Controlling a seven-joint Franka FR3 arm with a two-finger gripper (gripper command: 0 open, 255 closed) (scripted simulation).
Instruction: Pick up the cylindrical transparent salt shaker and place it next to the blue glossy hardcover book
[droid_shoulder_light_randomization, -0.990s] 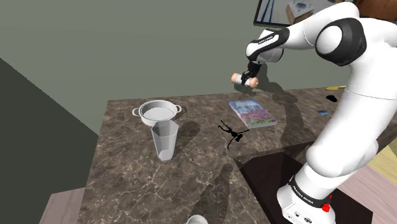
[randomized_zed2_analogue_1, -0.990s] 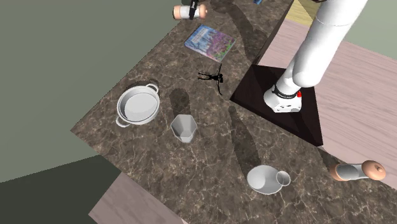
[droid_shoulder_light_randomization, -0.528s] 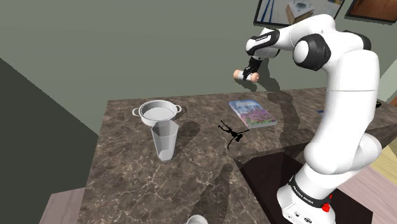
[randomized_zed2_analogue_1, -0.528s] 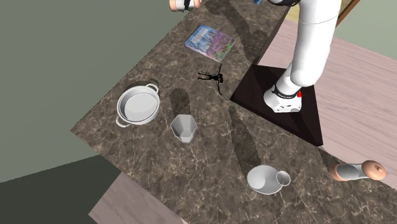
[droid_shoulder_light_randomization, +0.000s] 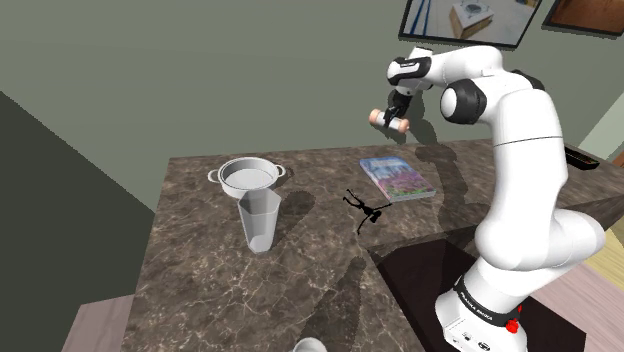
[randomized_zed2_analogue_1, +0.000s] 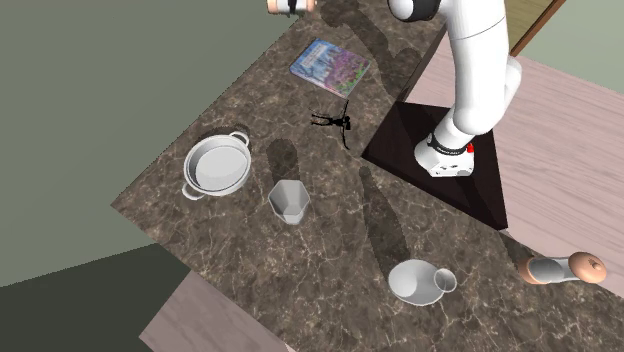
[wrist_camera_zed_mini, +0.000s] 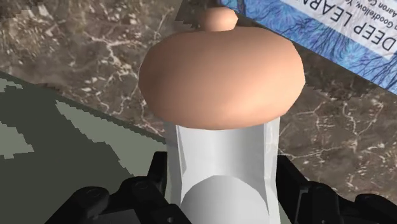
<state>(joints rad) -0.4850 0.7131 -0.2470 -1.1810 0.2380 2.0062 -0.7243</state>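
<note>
My gripper (droid_shoulder_light_randomization: 398, 108) is shut on the salt shaker (droid_shoulder_light_randomization: 387, 119), a clear cylinder with peach ends, held lying sideways in the air above the counter's far edge. In the wrist view the shaker's peach cap (wrist_camera_zed_mini: 221, 76) and clear body (wrist_camera_zed_mini: 222, 165) sit clasped between the black fingers (wrist_camera_zed_mini: 157, 173). The blue book (droid_shoulder_light_randomization: 396, 178) lies flat on the dark marble counter (droid_shoulder_light_randomization: 300, 290), below the gripper and slightly nearer the stand; its cover (wrist_camera_zed_mini: 331, 25) appears just beyond the cap. The second exterior view has the shaker (randomized_zed2_analogue_1: 291, 5) at its top edge and the book (randomized_zed2_analogue_1: 329, 66) below it.
A small black figurine (droid_shoulder_light_randomization: 365, 208) stands close to the book. A grey pot (droid_shoulder_light_randomization: 248, 177) and a faceted glass (droid_shoulder_light_randomization: 260, 221) sit toward the shoulder view's left. A white cup (randomized_zed2_analogue_1: 418, 282) rests near the counter's end, and another shaker (randomized_zed2_analogue_1: 565, 268) stands on the counter near its edge.
The gripper, still holding the shaker, rose a little and then stayed near the wall. The arm's elbow and upper links swung in behind it.
</note>
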